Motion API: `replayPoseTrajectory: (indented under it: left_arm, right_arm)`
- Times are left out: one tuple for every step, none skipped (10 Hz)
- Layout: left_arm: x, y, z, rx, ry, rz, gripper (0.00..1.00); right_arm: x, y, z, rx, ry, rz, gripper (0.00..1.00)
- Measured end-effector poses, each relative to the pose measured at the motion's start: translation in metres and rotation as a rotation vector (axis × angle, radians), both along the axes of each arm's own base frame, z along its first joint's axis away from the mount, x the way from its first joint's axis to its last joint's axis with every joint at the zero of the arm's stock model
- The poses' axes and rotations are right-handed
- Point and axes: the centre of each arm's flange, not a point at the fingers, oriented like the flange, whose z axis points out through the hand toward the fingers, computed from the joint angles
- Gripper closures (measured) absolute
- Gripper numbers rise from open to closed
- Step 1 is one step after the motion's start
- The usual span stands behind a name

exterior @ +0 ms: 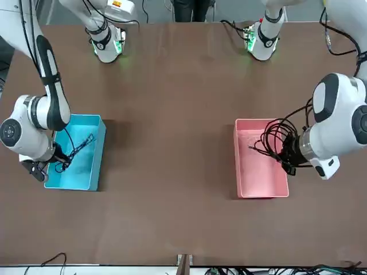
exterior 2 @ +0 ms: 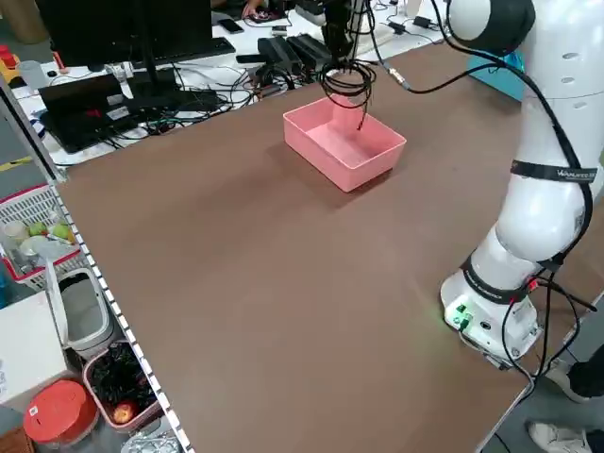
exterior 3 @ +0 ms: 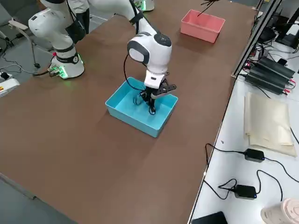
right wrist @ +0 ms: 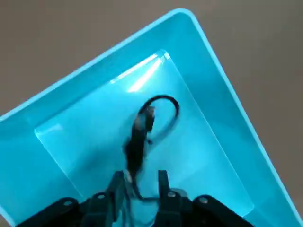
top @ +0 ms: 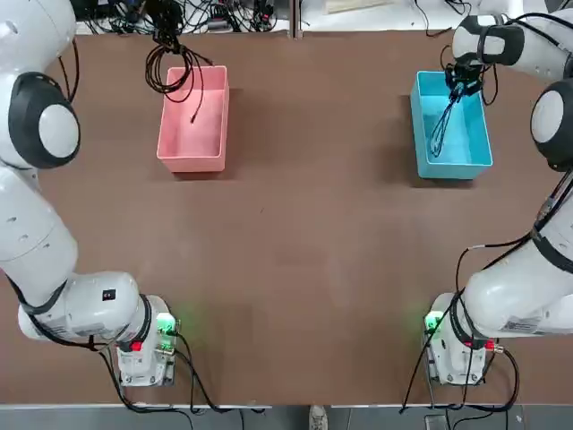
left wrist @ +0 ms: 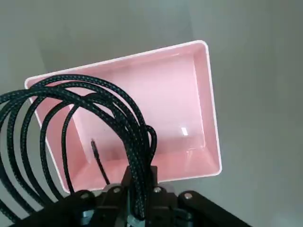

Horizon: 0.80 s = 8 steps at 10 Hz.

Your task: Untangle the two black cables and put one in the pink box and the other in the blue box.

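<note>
In the left wrist view, the left claw [left wrist: 141, 177] is closed on a bundle of black cable [left wrist: 135, 137], wound in several wide loops. The loops spread out to one side of the claw, partly over the pink box [left wrist: 208, 118] and partly beyond its rim. One thin end of that cable points down over the box's inside, just beside the loops. The top view puts this claw above the far end of the pink box, with the loops hanging below it.

The right wrist view shows the right claw [right wrist: 139, 177] with its two fingers parted, over the blue box [right wrist: 227, 132]. The other black cable [right wrist: 135, 146] is between and just past those fingers, with a small curved loop and a plug end over the box's floor. Whether it touches a finger or the floor, I cannot tell. In the front view, more of its thin strands lie beside the claw, within the outline of the blue box.

Both boxes sit upright on the brown bench [top: 286, 251], well apart, each below its own claw.
</note>
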Motion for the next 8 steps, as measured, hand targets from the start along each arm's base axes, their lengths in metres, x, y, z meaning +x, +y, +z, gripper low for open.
replayPoseTrajectory:
  left_arm:
    - [-0.002, -0.007, -0.001, -0.003, 0.005, -0.001, 0.86]
    - [-0.005, -0.014, -0.007, -0.003, 0.019, -0.006, 0.86]
    - [-0.005, -0.019, -0.020, -0.004, 0.033, -0.012, 0.86]
    - [-0.001, -0.022, -0.036, -0.010, 0.035, -0.013, 0.88]
    - [0.005, -0.022, -0.052, -0.018, 0.034, -0.011, 0.83]
    - [0.009, -0.020, -0.065, -0.025, 0.032, -0.008, 0.68]
    - [0.011, -0.019, -0.069, -0.028, 0.028, -0.005, 0.54]
    - [0.012, -0.019, -0.065, -0.026, 0.018, -0.006, 0.38]
  right_arm:
    - [0.000, 0.001, 0.000, 0.000, -0.001, 0.001, 0.41]
    - [0.001, 0.001, 0.001, 0.001, -0.003, 0.002, 0.28]
    - [0.002, 0.002, 0.003, 0.001, -0.007, 0.004, 0.15]
    - [0.004, 0.003, 0.007, 0.001, -0.015, 0.016, 0.00]
    - [0.008, 0.006, 0.016, 0.002, -0.016, 0.040, 0.00]
    - [0.014, 0.008, 0.035, 0.004, 0.005, 0.074, 0.00]
    - [0.021, 0.011, 0.066, 0.007, 0.040, 0.129, 0.00]
    - [0.026, 0.013, 0.105, 0.011, 0.070, 0.186, 0.00]
